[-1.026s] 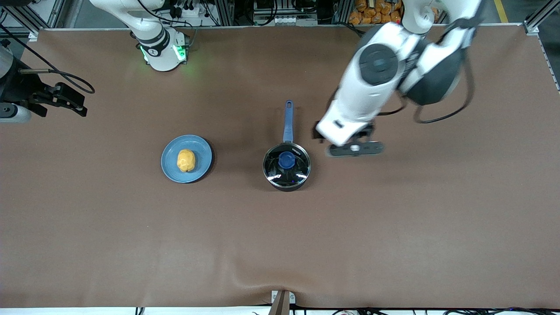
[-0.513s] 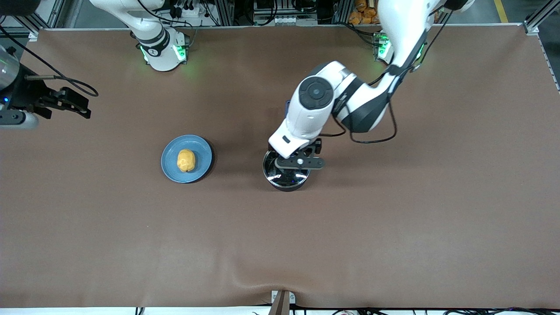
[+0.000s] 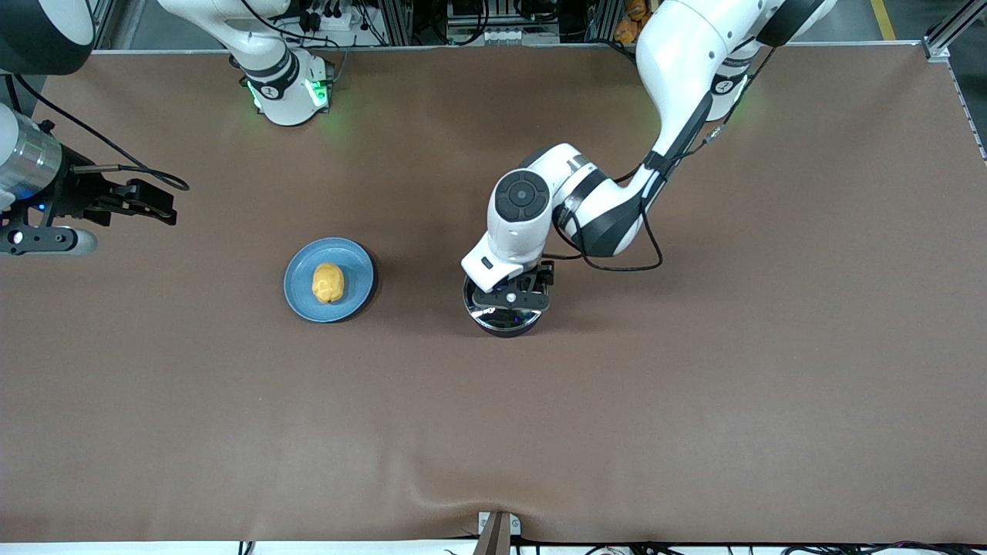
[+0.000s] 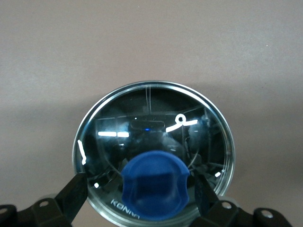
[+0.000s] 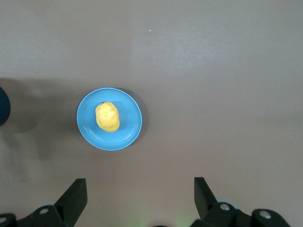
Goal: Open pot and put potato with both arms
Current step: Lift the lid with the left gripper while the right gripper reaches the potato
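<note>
Left pincer (image 3: 512,297) hangs spread wide over the pot (image 3: 505,317), fingers flanking the lid's blue knob (image 4: 155,186); right pincer (image 3: 143,202) waits spread over the counter (image 3: 694,385).

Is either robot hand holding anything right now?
Nothing is held. The left gripper is open around the lid's knob; the right gripper is open, high above the table.
</note>
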Available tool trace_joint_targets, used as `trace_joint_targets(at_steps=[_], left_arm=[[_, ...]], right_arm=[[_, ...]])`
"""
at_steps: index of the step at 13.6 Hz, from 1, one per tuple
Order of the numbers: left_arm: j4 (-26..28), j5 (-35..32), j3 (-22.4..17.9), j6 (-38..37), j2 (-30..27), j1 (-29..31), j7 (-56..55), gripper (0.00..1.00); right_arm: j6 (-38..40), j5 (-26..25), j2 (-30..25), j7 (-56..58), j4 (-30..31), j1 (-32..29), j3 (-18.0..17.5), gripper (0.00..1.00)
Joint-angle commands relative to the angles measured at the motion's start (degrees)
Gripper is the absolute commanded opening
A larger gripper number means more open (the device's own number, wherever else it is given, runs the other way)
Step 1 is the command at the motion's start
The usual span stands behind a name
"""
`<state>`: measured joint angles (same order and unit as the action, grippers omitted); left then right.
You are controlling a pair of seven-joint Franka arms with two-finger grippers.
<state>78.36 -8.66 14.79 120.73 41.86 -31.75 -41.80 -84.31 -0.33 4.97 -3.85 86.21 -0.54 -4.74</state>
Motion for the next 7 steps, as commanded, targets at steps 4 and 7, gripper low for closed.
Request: trace_joint_targets(at_steps=[4,7], left_arm=[[-1.37,-1.28,-0.29,3.63,2.52,-0.51,-0.13,1.0],[-1.28,-1.45,-0.29,3.63,2.26,-0.42,-0.21,0.56]], right_arm=[[0.9,0.15,1.0,0.25,-0.51,0.01,-0.36,1.0],[1.79,1.2,3.37,0.68,1.41,1.42,-0.53,1.0]])
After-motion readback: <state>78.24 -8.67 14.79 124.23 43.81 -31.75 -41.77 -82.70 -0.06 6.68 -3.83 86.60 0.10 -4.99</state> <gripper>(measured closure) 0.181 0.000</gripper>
